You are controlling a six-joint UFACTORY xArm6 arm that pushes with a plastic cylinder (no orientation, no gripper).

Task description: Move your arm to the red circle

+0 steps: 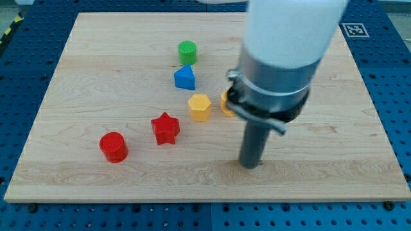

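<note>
The red circle block (113, 146) sits near the board's lower left. My tip (252, 164) rests on the board well to its right, lower centre-right. A red star (166, 128) lies between them, up and right of the red circle. A yellow hexagon (200, 106) is above and left of my tip. A second yellow block (227, 103) is mostly hidden behind my arm. A blue triangle (185, 77) and a green circle (187, 51) lie further toward the view's top.
The wooden board (77, 70) lies on a blue perforated table (19, 77). My arm's wide grey and white body (282, 58) covers the board's upper right. A marker tag (354, 29) sits at the top right corner.
</note>
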